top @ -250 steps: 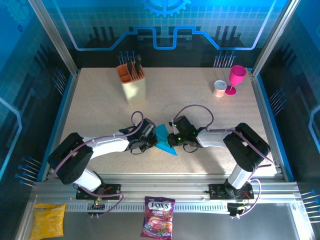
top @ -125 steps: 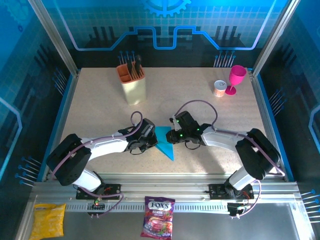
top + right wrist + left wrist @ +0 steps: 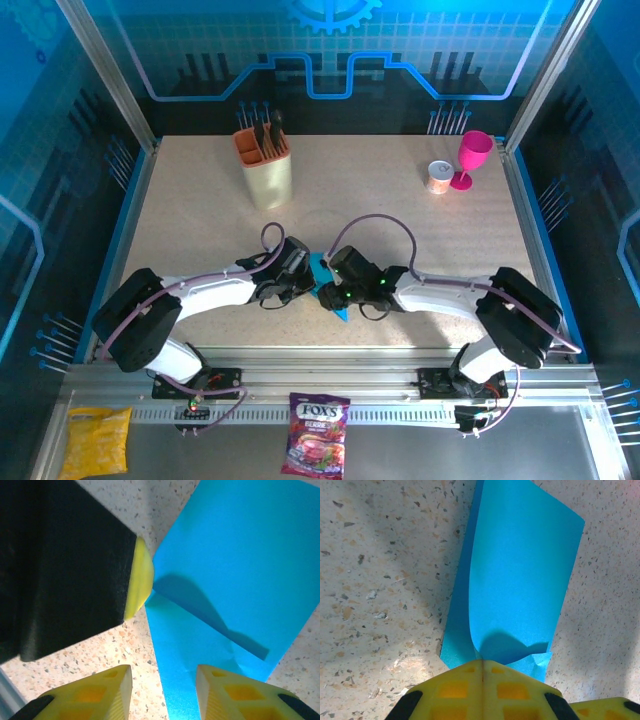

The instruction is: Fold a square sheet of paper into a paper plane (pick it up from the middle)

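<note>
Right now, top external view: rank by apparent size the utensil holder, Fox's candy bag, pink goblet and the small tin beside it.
1. Fox's candy bag and beige utensil holder: these look about alike, so no ranking between them.
2. pink goblet
3. small tin: clearly the smallest.

The overhead camera looks down from the near edge over the whole table. Both wrist cameras point downward, very close, sharing the blue paper at mid-table.
</note>
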`<action>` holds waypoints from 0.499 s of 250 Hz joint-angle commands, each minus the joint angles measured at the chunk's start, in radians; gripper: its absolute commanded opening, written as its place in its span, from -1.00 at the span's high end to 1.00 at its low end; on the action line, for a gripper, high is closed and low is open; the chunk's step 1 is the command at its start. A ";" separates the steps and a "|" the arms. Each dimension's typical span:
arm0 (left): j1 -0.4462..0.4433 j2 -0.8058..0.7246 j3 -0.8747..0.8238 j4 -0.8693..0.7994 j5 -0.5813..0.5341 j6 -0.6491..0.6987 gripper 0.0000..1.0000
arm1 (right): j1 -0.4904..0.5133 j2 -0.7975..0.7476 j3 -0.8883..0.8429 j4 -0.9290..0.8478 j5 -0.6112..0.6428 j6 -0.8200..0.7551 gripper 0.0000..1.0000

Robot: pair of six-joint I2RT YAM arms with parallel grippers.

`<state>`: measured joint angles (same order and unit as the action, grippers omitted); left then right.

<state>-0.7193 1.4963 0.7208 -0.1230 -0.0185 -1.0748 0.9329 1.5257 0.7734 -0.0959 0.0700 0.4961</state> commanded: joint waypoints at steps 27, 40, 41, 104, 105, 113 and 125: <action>-0.006 -0.038 0.009 -0.015 0.022 -0.020 1.00 | 0.041 0.070 0.000 0.018 0.087 0.011 0.22; -0.006 -0.041 0.008 -0.015 0.023 -0.020 1.00 | 0.046 0.083 0.004 0.021 0.087 0.014 0.22; -0.006 -0.042 0.007 -0.016 0.023 -0.020 1.00 | 0.046 0.085 0.005 0.021 0.088 0.014 0.22; -0.006 -0.051 0.005 -0.020 0.022 -0.024 1.00 | 0.047 0.125 0.022 0.018 0.117 0.024 0.24; -0.006 -0.051 0.005 -0.020 0.023 -0.024 1.00 | 0.047 0.126 0.021 0.018 0.118 0.024 0.24; -0.006 -0.052 0.003 -0.020 0.022 -0.024 1.00 | 0.047 0.124 0.022 0.016 0.123 0.026 0.24; -0.005 -0.053 0.003 -0.020 0.021 -0.024 1.00 | 0.048 0.122 0.023 0.016 0.129 0.028 0.24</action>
<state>-0.7193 1.4704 0.7208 -0.1234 -0.0109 -1.0756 0.9688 1.6367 0.7742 -0.0799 0.1577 0.5060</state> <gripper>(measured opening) 0.051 0.383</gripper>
